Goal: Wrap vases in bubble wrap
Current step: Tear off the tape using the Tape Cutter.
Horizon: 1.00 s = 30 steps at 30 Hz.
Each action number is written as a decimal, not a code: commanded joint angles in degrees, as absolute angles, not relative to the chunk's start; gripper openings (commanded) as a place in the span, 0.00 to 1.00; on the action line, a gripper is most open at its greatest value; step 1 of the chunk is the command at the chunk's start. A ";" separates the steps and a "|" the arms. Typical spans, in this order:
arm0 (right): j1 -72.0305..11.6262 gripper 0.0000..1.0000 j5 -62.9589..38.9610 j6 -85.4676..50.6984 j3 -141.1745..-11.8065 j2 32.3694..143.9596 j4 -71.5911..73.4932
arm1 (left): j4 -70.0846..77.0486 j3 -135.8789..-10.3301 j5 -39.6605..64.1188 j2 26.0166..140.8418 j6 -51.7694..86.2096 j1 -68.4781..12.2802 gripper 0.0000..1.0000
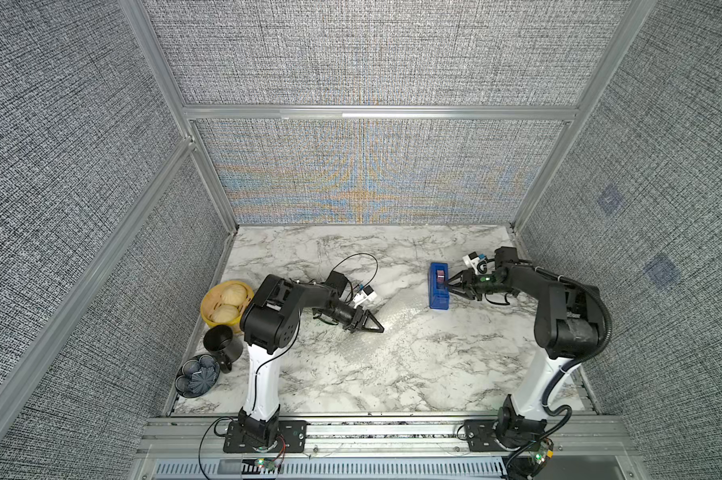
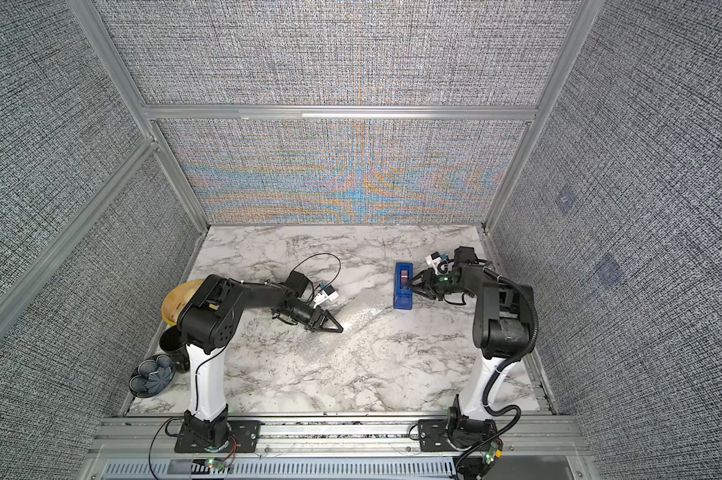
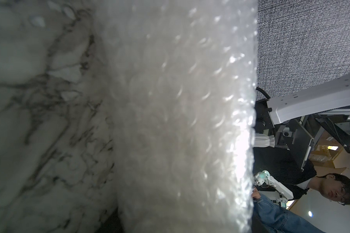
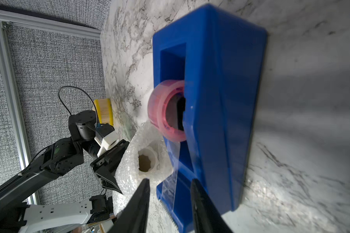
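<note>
Left pincer [image 1: 375, 328] clamps bubble wrap [image 4: 127, 167] closed round vase [image 4: 153, 153]. Right pincer [image 4: 170, 181], released, straddles tape strip [image 4: 173, 161] from tape dispenser [image 4: 220, 100], for sealing.

Your left gripper [image 2: 337, 328] hangs low at the edge of the bubble wrap [image 2: 359, 322], which glistens across the marble table [image 2: 309, 386]. Your right gripper [image 2: 411, 286] has its tips right at the blue tape dispenser [image 2: 401, 300], well apart from the left.
</note>
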<state>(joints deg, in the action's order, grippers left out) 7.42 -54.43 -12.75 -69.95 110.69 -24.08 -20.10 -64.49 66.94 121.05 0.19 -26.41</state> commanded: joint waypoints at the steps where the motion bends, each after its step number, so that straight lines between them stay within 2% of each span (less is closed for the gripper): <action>1: 6.70 0.37 -54.81 -13.54 -72.12 112.19 -24.65 | -21.70 -64.34 44.65 122.30 -1.83 -26.26 0.60; 13: 6.50 0.33 -55.86 -14.11 -70.93 114.49 -23.83 | -21.93 -64.09 44.66 121.15 -2.06 -26.22 0.60; 22: 6.59 0.18 -57.17 -14.06 -70.67 116.74 -23.48 | -22.73 -64.41 44.62 120.02 -2.25 -26.21 0.60; 27: 7.00 0.00 -61.79 -17.16 -68.52 116.62 -18.21 | -23.05 -63.69 43.93 119.23 -2.45 -26.24 0.60; 30: 7.86 0.00 -65.48 -23.01 -65.70 114.00 -10.47 | -22.58 -63.06 42.54 118.67 -1.87 -26.20 0.60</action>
